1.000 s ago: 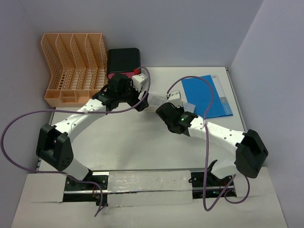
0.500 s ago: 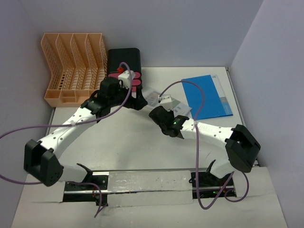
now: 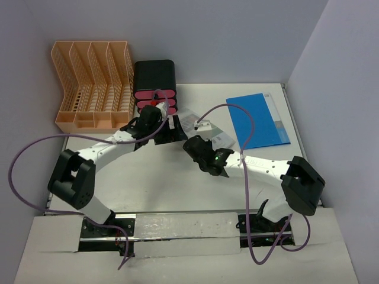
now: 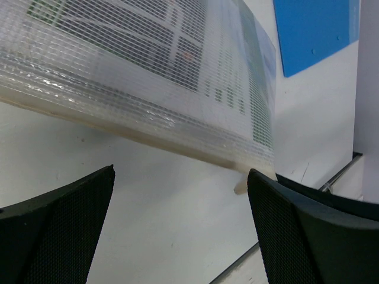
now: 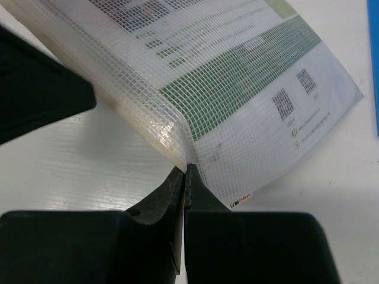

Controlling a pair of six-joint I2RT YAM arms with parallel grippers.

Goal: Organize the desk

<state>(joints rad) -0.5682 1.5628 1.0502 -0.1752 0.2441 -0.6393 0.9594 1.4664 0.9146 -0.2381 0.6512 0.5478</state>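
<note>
A clear mesh pouch (image 5: 237, 77) full of printed sheets lies tilted over the white desk (image 3: 166, 183), one edge raised. My right gripper (image 5: 185, 168) is shut on the pouch's near corner. In the top view the right gripper (image 3: 189, 141) sits mid-desk with the pouch (image 3: 220, 136) behind it. My left gripper (image 4: 180, 171) is open, its mesh-faced fingers (image 4: 59, 225) spread wide just below the pouch's (image 4: 148, 77) lifted edge and nothing between them. From above, the left gripper (image 3: 173, 127) points right at the pouch's left end.
A blue folder (image 3: 259, 120) lies flat at the back right. The peach file rack (image 3: 92, 86) stands at the back left, with the black box of pink drawers (image 3: 155, 83) beside it. Purple cables loop over both arms.
The left wrist has come off the drawer box toward the front, uncovering the pink drawers, and its jaws spread a little wider. The right gripper has shifted slightly left with the pouch.
</note>
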